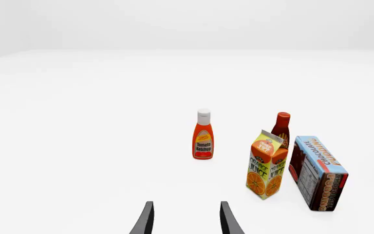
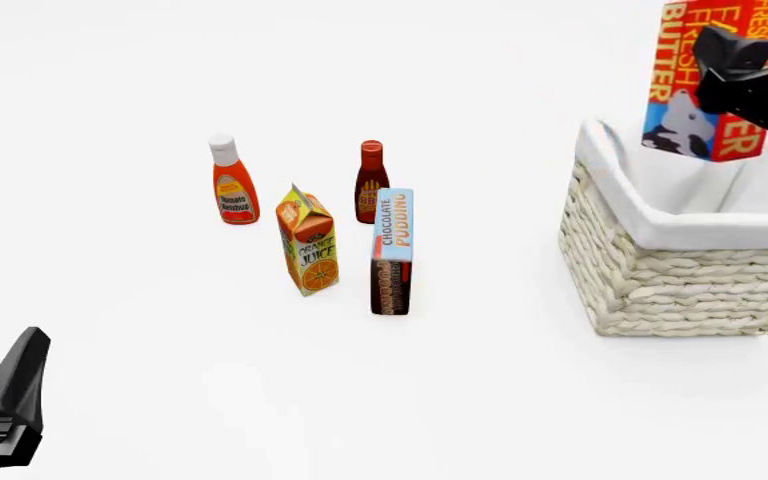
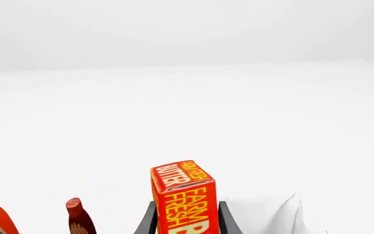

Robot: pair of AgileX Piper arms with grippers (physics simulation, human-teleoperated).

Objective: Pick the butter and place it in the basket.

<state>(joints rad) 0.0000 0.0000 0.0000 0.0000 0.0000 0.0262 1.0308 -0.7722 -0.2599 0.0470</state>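
The butter (image 2: 704, 75), a red and orange box with a cow picture, hangs in the air above the basket (image 2: 684, 255), a cream wicker basket with white lining at the right. My right gripper (image 2: 738, 75) is shut on the butter. In the right wrist view the butter (image 3: 181, 197) sits between the two dark fingers (image 3: 149, 219), and the basket lining (image 3: 274, 214) shows below. My left gripper (image 1: 185, 219) is open and holds nothing; it stays low at the near left (image 2: 4, 405).
A ketchup bottle (image 2: 233, 181), an orange juice carton (image 2: 309, 242), a dark sauce bottle (image 2: 371, 180) and a chocolate pudding box (image 2: 391, 252) stand in a group left of the basket.
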